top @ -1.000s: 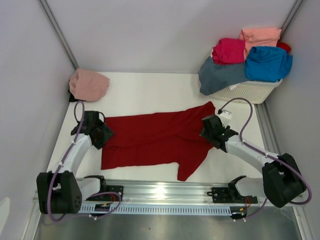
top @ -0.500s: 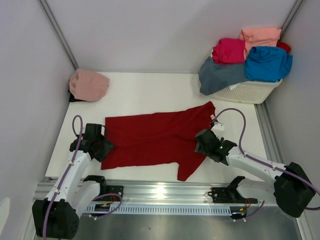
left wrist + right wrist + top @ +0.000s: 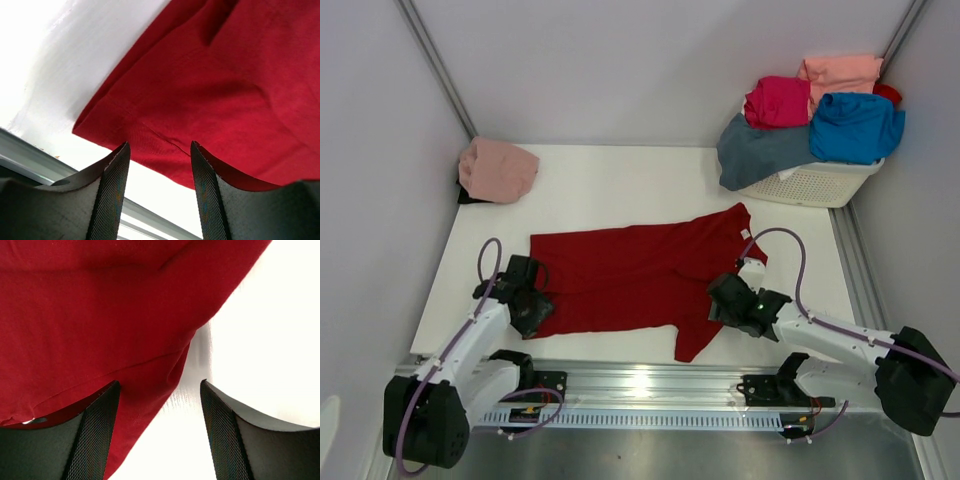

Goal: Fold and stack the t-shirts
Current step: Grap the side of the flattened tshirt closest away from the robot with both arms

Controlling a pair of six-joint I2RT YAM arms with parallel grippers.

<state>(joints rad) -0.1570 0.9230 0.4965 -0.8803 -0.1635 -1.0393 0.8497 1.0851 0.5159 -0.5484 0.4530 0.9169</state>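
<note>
Risk: your left claw straddles only the near hem corner of the dark red t-shirt, so a shallow pinch may slip off or catch one layer. Neither claw holds anything. The left is partly open over that corner. The right claw gapes wide over the shirt's right edge. The shirt lies flat mid-frame on the table.

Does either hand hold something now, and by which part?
Nothing is held; left hand and right hand are open above edges of the dark red t-shirt.
</note>
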